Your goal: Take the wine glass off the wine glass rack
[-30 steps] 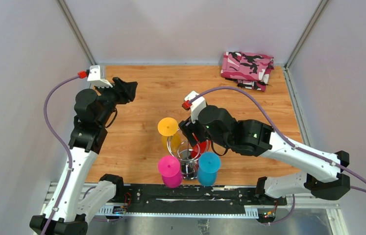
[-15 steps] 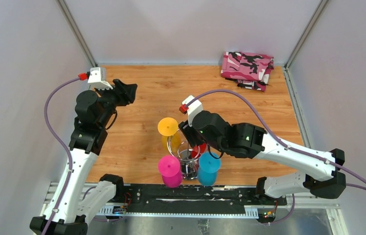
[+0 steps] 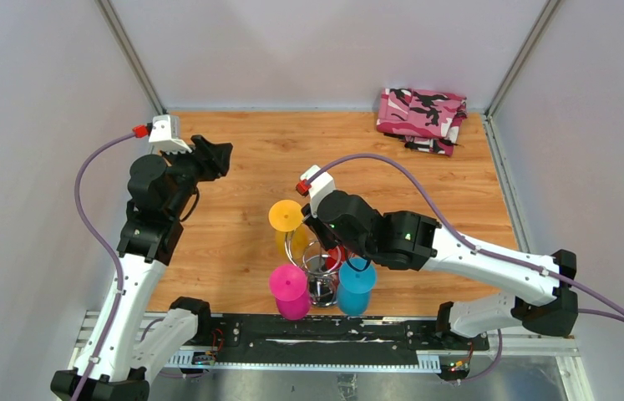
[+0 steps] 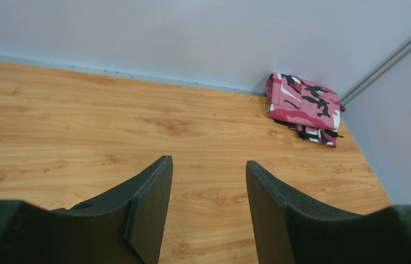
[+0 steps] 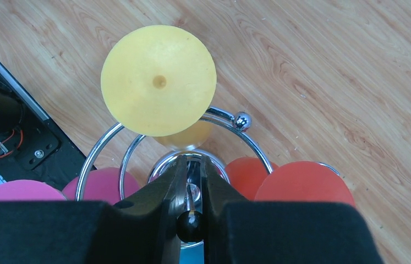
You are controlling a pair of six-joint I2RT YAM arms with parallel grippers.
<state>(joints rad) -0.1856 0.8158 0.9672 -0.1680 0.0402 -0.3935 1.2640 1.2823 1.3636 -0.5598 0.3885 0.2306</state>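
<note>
Wooden table, grey walls on three sides. Wine glass rack: near the front edge, centre. Four glasses hang on it, feet up: yellow glass at the far side, pink glass and blue glass nearest the arm bases, red glass to the right. Right gripper: over the rack, fingers pinched on its black-knobbed centre post. Left gripper: raised at left, jaws apart, holding nothing. Pink camouflage cloth: folded, far right corner.
</note>
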